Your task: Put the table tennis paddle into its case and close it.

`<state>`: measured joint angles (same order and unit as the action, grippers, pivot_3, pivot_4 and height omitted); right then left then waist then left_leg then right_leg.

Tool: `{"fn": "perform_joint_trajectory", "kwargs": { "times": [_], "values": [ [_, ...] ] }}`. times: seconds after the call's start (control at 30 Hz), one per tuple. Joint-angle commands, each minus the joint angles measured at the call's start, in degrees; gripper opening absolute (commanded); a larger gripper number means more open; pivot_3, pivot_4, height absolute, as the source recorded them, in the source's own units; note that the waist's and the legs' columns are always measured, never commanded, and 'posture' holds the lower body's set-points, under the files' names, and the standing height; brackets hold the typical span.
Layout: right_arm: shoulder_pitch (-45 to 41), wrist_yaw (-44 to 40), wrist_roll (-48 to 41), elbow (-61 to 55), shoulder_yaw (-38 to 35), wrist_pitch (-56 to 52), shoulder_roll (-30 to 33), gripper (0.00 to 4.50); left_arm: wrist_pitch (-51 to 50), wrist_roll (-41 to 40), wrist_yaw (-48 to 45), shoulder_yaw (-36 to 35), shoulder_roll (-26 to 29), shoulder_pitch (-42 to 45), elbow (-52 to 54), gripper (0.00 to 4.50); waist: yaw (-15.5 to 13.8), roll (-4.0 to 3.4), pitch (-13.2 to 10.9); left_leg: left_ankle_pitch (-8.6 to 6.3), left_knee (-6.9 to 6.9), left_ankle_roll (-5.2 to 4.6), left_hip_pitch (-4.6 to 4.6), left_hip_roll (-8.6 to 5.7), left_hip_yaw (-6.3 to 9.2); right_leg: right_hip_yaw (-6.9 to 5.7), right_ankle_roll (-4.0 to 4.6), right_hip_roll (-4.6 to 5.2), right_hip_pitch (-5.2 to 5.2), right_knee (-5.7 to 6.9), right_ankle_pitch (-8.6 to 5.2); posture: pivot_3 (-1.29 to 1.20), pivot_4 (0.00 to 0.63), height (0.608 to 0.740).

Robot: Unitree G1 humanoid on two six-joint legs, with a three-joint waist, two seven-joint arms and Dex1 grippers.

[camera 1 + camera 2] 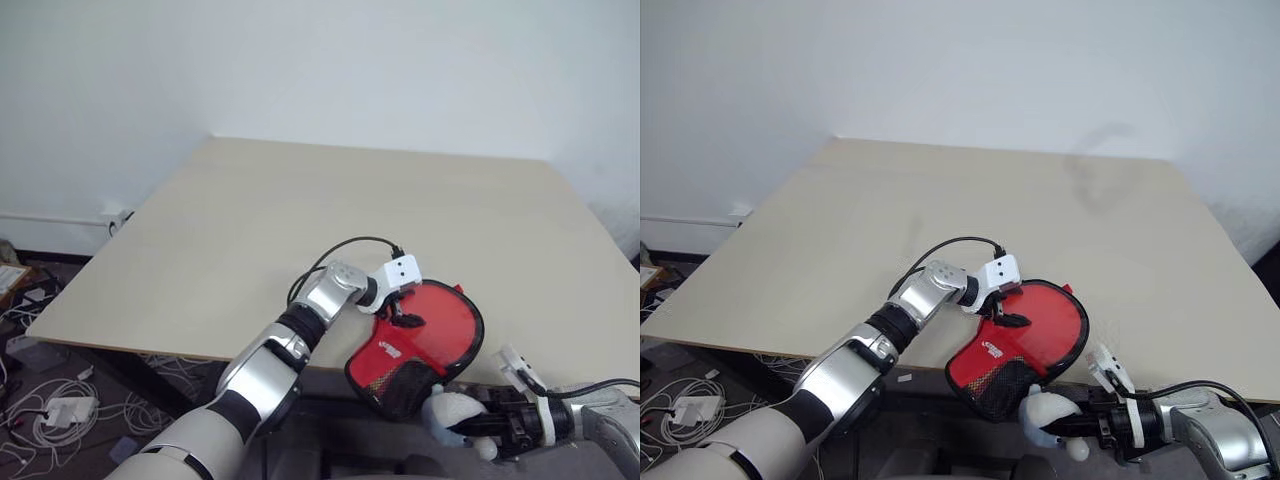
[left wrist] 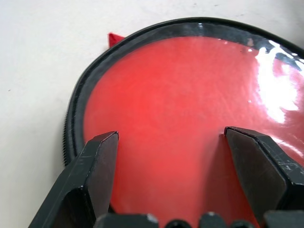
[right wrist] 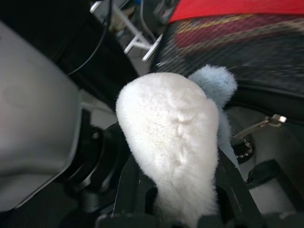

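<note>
Paddle-shaped red zip case (image 1: pixel 420 345) with black trim and clear window lies at the near edge of the pale wooden desk (image 1: pixel 300 220), its handle end overhanging. Left end effector (image 2: pixel 173 142) rests partly open on the window. Right end effector (image 3: pixel 183 190) is closed on a white fluffy pull (image 3: pixel 168 137). To close well, press the case flat and draw the pull steadily along the zip.

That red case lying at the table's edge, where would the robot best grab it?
Probably at the narrow mesh-covered handle end of the case, coming from the robot's side. That end pokes past the table edge, so fingers could close above and below it. The round part lies flat, offering little to pinch.
</note>
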<state>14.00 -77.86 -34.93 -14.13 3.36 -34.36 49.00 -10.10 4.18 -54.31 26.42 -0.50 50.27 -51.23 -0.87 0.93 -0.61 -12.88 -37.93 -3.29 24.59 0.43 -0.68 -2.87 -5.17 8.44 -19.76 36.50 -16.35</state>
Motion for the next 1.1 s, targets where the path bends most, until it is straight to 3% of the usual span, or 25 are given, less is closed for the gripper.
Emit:
{"fn": "perform_joint_trajectory", "kwargs": {
  "times": [0.03,0.33,0.57,0.97,1.1],
  "values": [
    [2.16,-1.95,-4.84,-7.61,-1.84,-3.9,3.51,0.41,-3.19,4.59,0.94,2.1,2.25,-2.4,-4.13,3.79,0.03,0.03,-0.05,-0.01,-0.01,0.02,0.0,0.02,-0.01,0.0,-0.01,0.0,0.0,0.01,-0.01,0.0,0.0,0.716],
    [7.45,-2.9,-11.03,-14.67,-7.06,-7.84,8.58,0.41,-3.5,4.64,1.05,2.25,1.6,-2.6,-3.84,3.79,-0.08,0.03,-0.04,-0.02,-0.02,0.03,-0.06,0.05,0.02,-0.01,-0.28,0.01,0.15,-0.19,-0.18,0.0,0.0,0.716],
    [8.3,-4.45,-6.84,-10.45,-2.63,-4.16,8.71,0.41,-3.82,4.38,1.1,1.64,1.99,-2.47,-3.45,3.79,-0.15,0.07,-0.04,-0.39,-0.12,-0.26,-0.03,-0.05,-0.06,0.03,-0.05,0.04,0.39,-0.77,0.0,0.0,0.0,0.716],
    [5.58,-5.2,-6.4,-6.72,-2.03,-1.8,8.32,0.41,-4.28,4.17,1.21,0.96,2.65,-2.57,-3.36,3.79,-1.3,0.04,-0.03,-0.46,-0.21,-0.28,-0.03,-0.01,-0.1,0.06,-0.07,-0.02,0.39,-0.74,-0.01,0.0,0.0,0.716],
    [3.78,-4.87,-7.24,-4.3,-3.37,-3.11,8.88,1.76,-4.51,4.13,1.13,0.96,2.85,-2.9,-3.13,3.79,-1.28,0.05,-0.03,-0.45,-0.23,-0.28,-0.04,-0.01,-0.11,0.07,-0.06,-0.02,0.39,-0.72,-0.01,0.0,0.0,0.716]
  ]
}}
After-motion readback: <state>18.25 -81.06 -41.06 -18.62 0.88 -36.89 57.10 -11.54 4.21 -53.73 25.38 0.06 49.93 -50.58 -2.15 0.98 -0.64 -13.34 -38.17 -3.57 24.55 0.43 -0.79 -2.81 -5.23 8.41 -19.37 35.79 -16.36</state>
